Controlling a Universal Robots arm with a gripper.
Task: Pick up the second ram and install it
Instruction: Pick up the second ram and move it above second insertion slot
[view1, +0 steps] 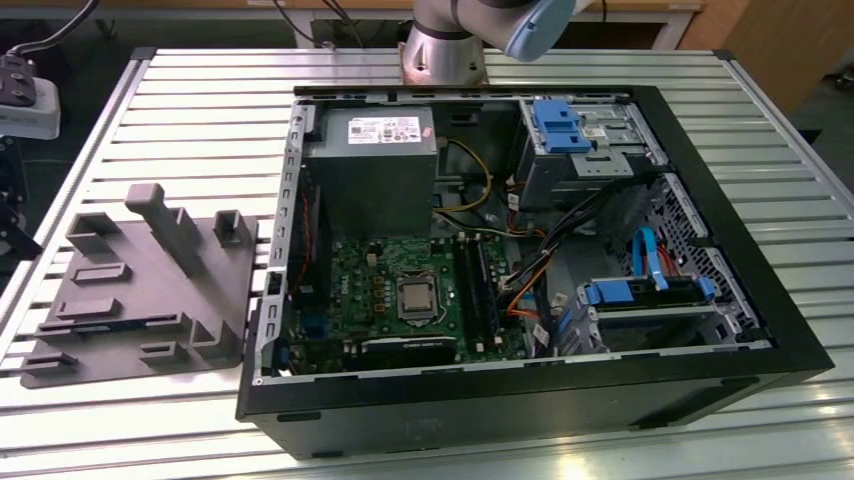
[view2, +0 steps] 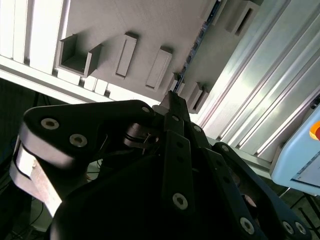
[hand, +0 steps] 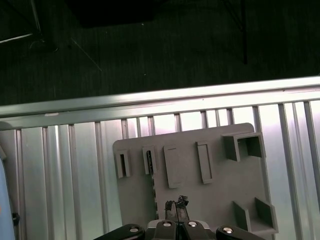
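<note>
the slatted metal table (view1: 200, 90) carried two things: an open computer case (view1: 534, 400) filling its middle and the side toward the exterior view's right, and a grey tray (view1: 147, 290) near the edge at the exterior view's left. a strip of bare slats ran between tray and case, and more bare slats lay behind the tray toward the far edge. the arm (view1: 447, 45) rose from the far edge behind the case.

the second ram (view1: 114, 322) sat in the grey tray, on its half nearer the table's front edge. it looked set on its long edge, a thin dark line in both wrist views (view2: 197, 42) (hand: 151, 180). its long axis ran along the slats, one end toward the table's edge and the other toward the case.

the gripper (view2: 171, 97) hung above the tray, well clear of it, fingers drawn together at the tip. in the first wrist view the gripper (hand: 177, 205) lined up just beside the ram's line, over the flat of the tray (hand: 215, 200).

past the table's edge rail the first wrist view showed dark floor (hand: 160, 50). inside the case the green motherboard (view1: 400, 290) lay flat.
</note>
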